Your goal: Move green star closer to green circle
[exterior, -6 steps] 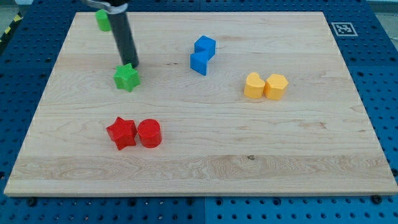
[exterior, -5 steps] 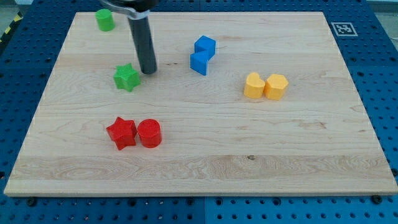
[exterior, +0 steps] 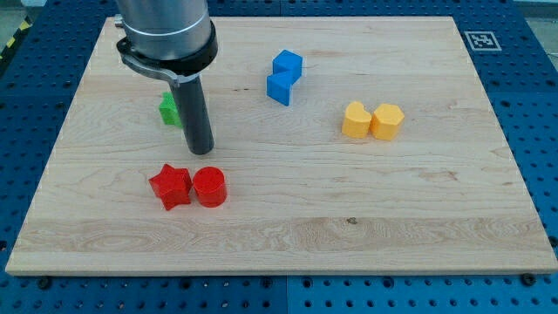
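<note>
The green star (exterior: 167,109) lies on the wooden board (exterior: 349,201) at the view's upper left, mostly hidden behind my rod; only its left edge shows. My tip (exterior: 202,151) rests on the board just below and to the right of the star, above the red blocks. The green circle is hidden behind the arm's body at the view's top left.
A red star (exterior: 170,186) and a red cylinder (exterior: 209,187) sit side by side below my tip. Two blue blocks (exterior: 283,76) stand at the top centre. Two yellow blocks (exterior: 372,120) sit at the right.
My tip has moved from beside the star's upper right down toward the view's bottom. The arm now covers the green circle and most of the green star. The star has not moved.
</note>
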You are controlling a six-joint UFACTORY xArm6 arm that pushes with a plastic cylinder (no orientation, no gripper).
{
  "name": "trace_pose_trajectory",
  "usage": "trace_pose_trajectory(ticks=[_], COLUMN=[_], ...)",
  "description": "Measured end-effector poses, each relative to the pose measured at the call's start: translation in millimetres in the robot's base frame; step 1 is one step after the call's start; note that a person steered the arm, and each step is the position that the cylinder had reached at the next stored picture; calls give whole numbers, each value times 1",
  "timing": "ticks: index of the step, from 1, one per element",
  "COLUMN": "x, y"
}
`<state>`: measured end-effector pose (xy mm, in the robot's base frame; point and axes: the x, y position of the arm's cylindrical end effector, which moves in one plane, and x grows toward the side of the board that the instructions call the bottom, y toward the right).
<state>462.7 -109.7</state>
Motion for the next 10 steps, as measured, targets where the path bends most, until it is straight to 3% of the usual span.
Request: trace_pose_trajectory(ticks=[4,10], x=[-20,-112], y=[-25,-44])
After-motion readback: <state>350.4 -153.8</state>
